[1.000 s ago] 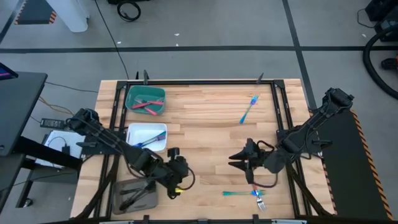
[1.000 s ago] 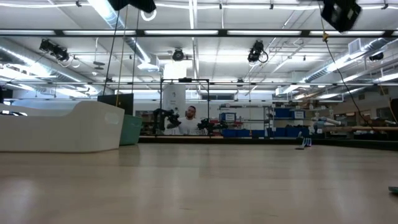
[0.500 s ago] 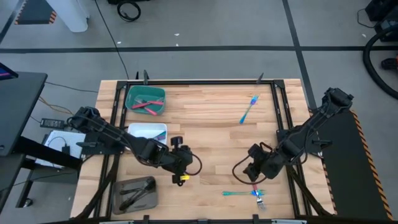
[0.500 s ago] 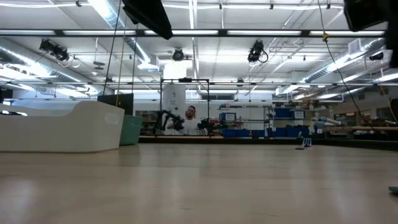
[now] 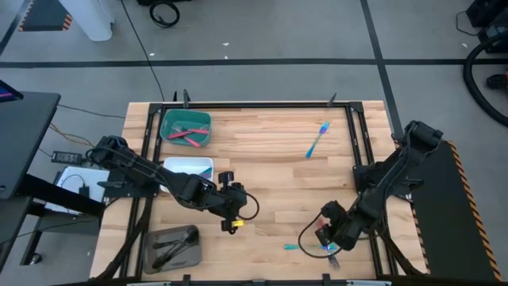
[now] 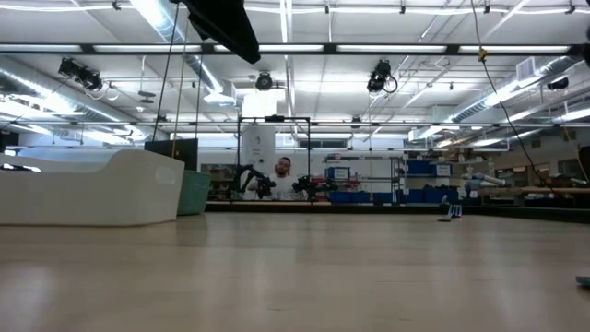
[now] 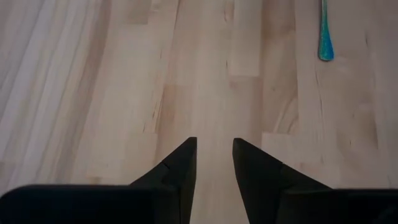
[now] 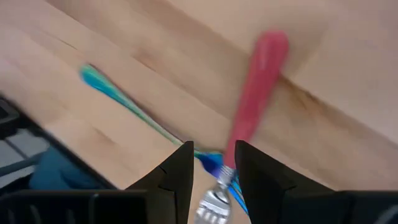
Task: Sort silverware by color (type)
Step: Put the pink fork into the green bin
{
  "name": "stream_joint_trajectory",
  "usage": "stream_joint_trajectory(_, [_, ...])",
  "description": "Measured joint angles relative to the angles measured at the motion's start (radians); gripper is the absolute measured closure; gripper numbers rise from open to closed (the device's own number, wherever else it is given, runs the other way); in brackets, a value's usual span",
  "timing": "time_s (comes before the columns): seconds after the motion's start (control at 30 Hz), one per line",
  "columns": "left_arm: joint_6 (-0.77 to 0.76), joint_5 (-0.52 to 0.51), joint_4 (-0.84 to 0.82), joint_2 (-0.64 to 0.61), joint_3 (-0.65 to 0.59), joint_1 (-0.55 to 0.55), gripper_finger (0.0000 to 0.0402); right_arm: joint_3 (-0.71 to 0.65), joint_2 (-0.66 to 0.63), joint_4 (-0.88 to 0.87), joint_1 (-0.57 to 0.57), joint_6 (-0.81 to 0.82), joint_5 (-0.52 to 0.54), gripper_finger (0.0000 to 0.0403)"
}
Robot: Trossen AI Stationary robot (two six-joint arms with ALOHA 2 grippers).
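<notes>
My left gripper (image 5: 231, 213) hovers over bare wood at the table's middle, fingers (image 7: 214, 146) a narrow gap apart and empty. My right gripper (image 5: 328, 237) hangs over the near right corner, fingers (image 8: 214, 155) narrowly apart just above a red-handled fork (image 8: 256, 93). That fork (image 5: 331, 256) lies flat across an iridescent utensil (image 5: 302, 247) (image 8: 118, 99). Another iridescent fork (image 5: 317, 140) lies flat toward the far right. The teal tray (image 5: 168, 135) holds red-handled pieces, the white tray (image 5: 208, 164) iridescent ones, and the grey tray (image 5: 151, 256) dark ones.
The three trays line the table's left side, from far to near. A black frame rail (image 5: 353, 135) runs along the right side near the right arm. Bare wood lies between the two grippers. In the low view the white tray (image 6: 92, 189) and teal tray (image 6: 194, 192) stand at left.
My left gripper has moved slightly toward the table's far side. My right gripper has swung toward the near edge and dropped over the red-handled fork and the iridescent utensil. No silverware has moved.
</notes>
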Motion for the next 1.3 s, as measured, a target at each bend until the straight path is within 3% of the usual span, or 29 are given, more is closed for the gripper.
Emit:
stream_joint_trajectory(0.73, [-0.001,0.0,0.007,0.0,0.0,0.004,0.0287,0.009,0.203,0.058,-0.006,0.038,-0.12,0.028])
stream_joint_trajectory(1.03, [0.04,0.0,0.011,0.0,0.0,0.005,0.0287,0.01,0.206,-0.007,-0.034,0.006,-0.072,0.0283])
stream_joint_trajectory(1.3, [0.042,-0.001,0.015,0.0,0.0,0.005,0.0287,0.009,0.206,-0.035,-0.069,-0.067,-0.015,0.0341])
